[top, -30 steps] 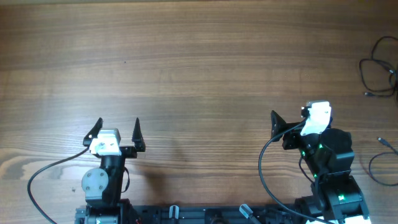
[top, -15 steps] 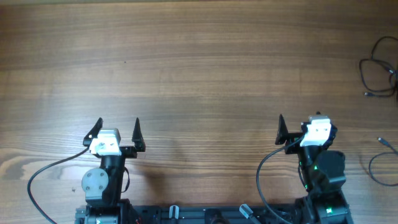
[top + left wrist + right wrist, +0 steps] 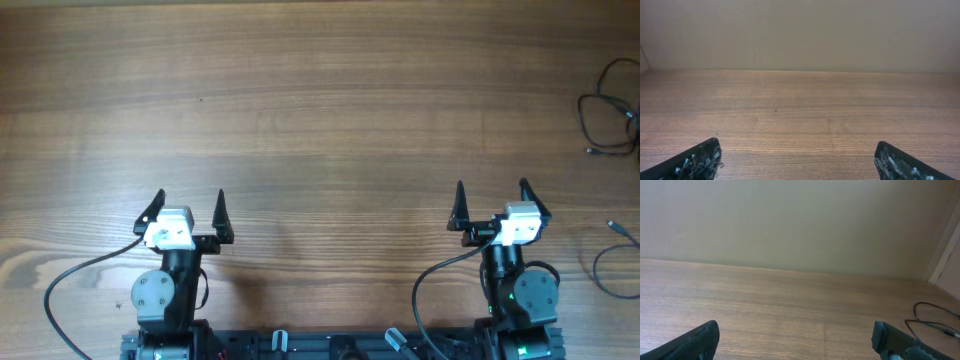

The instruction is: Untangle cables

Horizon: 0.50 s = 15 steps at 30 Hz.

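Thin black cables lie at the table's right edge. One loose loop (image 3: pixel 608 108) with a small silvery plug sits at the far right, and it also shows in the right wrist view (image 3: pixel 935 322). A second loop (image 3: pixel 612 262) with a silvery plug lies at the near right edge. My left gripper (image 3: pixel 189 207) is open and empty near the front left. My right gripper (image 3: pixel 491 197) is open and empty near the front right, well left of both cables. The left wrist view shows only bare wood between my open fingertips (image 3: pixel 700 160).
The wooden table (image 3: pixel 320 120) fills the overhead view. Thicker black arm cables (image 3: pixel 75 275) loop from each gripper back to the front edge. A plain wall stands behind the table's far edge in both wrist views.
My right gripper has swung round to face straight ahead and now stands square like the left one. The left arm and the cables have not moved.
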Available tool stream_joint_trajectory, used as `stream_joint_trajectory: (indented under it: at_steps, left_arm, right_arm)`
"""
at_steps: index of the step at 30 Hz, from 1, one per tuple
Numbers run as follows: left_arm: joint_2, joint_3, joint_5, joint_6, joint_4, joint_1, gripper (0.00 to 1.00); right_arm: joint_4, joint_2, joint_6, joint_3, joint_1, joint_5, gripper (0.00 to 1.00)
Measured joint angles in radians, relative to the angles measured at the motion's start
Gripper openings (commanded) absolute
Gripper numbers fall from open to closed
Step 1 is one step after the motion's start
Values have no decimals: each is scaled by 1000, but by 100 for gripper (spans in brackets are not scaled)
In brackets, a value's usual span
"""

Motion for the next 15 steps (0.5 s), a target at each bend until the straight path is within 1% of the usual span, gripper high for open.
stream_joint_trajectory:
  at_steps: [4,10,15]
  left_arm:
    - [0,0,0,0,0,0,100]
    - [0,0,0,0,0,0,100]
    - [0,0,0,0,0,0,100]
  right_arm:
    - [-1,0,-6,-1,-6,0,100]
    - [-5,0,-7,-1,-70,-18,100]
    - [-8,0,-10,-1,-80,-39,100]
